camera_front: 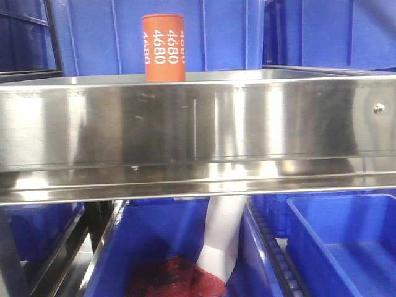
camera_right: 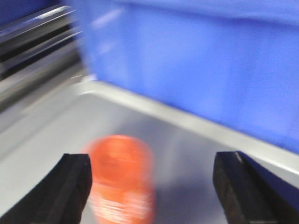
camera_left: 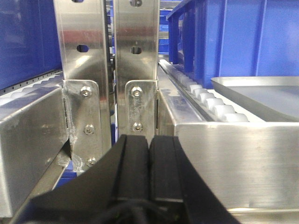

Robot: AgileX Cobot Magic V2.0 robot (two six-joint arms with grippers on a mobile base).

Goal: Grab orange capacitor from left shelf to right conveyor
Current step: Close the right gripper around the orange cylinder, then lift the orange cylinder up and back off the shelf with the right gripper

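Observation:
The orange capacitor (camera_front: 164, 48) stands upright on the stainless-steel left shelf (camera_front: 198, 124), behind its tall shiny front lip, white "4680" down its side. In the right wrist view it (camera_right: 122, 179) is blurred and sits between the jaws, close to the left finger (camera_right: 70, 186). My right gripper (camera_right: 154, 191) is open wide above the shelf floor (camera_right: 46, 135), not touching the capacitor. My left gripper (camera_left: 149, 154) is shut and empty, its black pads pressed together, facing steel upright posts. The conveyor rollers are in view.
Blue plastic bins (camera_front: 185, 31) stand behind the shelf and others (camera_front: 346, 241) below it, one holding a red mesh item (camera_front: 176, 278). Roller rails (camera_left: 205, 98) and a silver tray (camera_left: 261, 93) lie right of the left gripper. A blue wall (camera_right: 201, 65) is close behind the capacitor.

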